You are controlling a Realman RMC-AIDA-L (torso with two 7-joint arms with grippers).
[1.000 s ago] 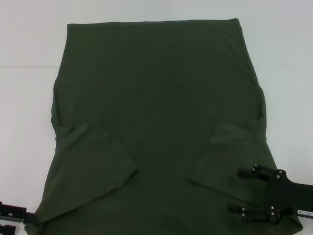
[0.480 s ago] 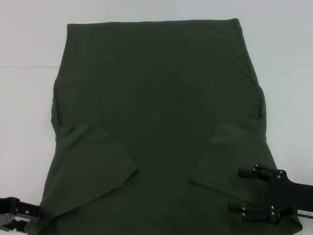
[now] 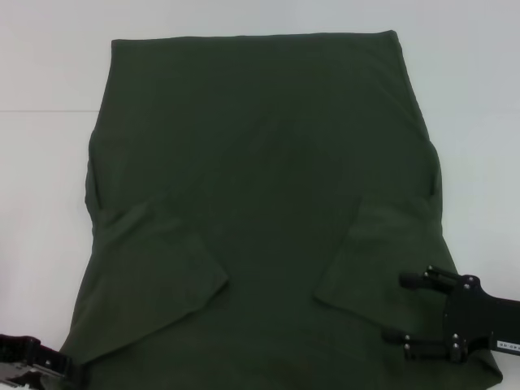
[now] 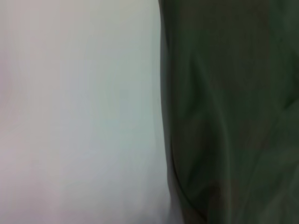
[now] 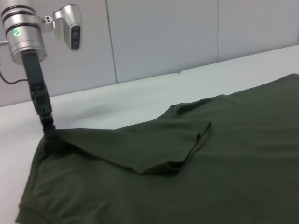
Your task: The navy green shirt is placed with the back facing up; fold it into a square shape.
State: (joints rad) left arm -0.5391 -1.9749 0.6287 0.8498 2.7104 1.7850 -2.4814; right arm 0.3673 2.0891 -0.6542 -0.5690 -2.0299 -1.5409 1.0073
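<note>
The navy green shirt lies flat on the white tabletop, both sleeves folded in; body folds remain. Left gripper is at the near-left corner, a pinch there unclear; right gripper hovers spread over the near-right corner.

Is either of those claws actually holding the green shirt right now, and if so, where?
The left gripper meets the navy green shirt at its near left corner, but a pinch cannot be told. The right gripper hovers open over the near right corner, holding nothing.
</note>
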